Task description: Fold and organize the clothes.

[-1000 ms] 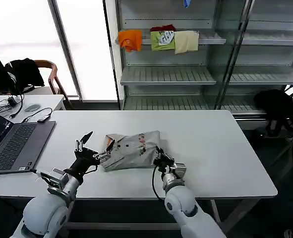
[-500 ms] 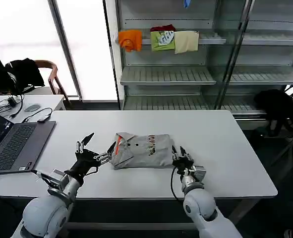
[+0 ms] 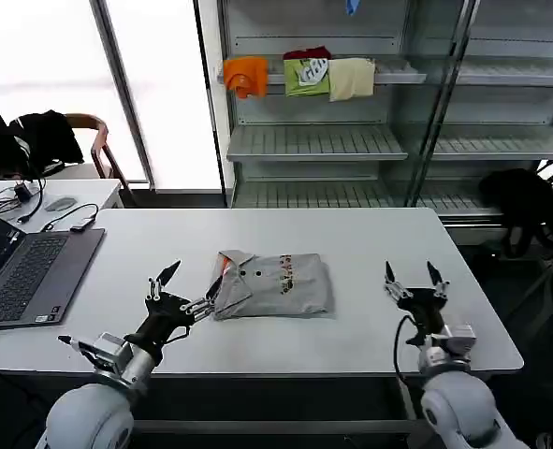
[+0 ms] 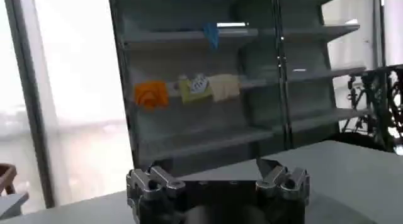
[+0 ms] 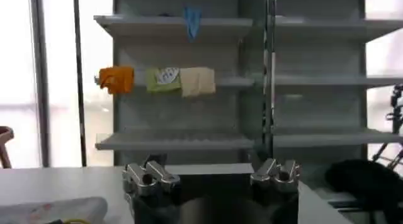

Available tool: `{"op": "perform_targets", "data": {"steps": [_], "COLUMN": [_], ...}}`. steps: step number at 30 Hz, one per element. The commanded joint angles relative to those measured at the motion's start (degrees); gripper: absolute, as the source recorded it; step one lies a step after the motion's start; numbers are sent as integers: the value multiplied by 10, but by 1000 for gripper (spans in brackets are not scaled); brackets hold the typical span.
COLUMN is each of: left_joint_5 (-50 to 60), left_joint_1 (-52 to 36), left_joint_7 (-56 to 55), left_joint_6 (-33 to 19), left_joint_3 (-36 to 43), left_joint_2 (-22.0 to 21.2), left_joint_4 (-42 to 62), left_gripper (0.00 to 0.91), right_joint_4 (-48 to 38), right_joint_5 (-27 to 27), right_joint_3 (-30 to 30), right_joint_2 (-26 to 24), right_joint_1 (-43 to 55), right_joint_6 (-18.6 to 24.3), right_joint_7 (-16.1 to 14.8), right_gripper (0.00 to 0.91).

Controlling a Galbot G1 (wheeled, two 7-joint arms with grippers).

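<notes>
Grey shirt (image 3: 274, 285): one, folded (two grippers apart).

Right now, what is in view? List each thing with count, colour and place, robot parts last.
shirt: one, light grey, folded, collar with orange lining, small chest print, mid-table.
table: one, white, in front of the robot.
laptop: one, grey, open, at the table's left edge.
shelves: grey metal rack behind the table.
cloths on the shelf: orange, red, green and cream, on an upper shelf.
blue item: one, hanging at the rack's top.
chair: one, wooden, far left, dark garment over it.
black garment: one, right of the rack.
left gripper: open, beside the shirt's collar end.
right gripper: open, above the table, apart from the shirt on its right.
</notes>
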Motion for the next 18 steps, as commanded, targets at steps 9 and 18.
{"op": "perform_targets", "data": {"steps": [9,18], "left_joint_5": [-31,-69], "left_joint_1": [192,212], "left_joint_7": [-121,-120], "left_joint_6": [-148,-169], "left_joint_3": [-58,-107], "left_joint_2": [-21,-2], "left_joint_4": [-24,9], "left_gripper": [907,907], "right_joint_4": [97,87], "right_joint_5": [-94,-102], "right_joint_3": [101,107], "right_joint_2": [-42,-43], "right_joint_1": [-277,-306], "right_joint_6": [216,234], "right_joint_7": [47,56], "right_gripper": [907,907]}}
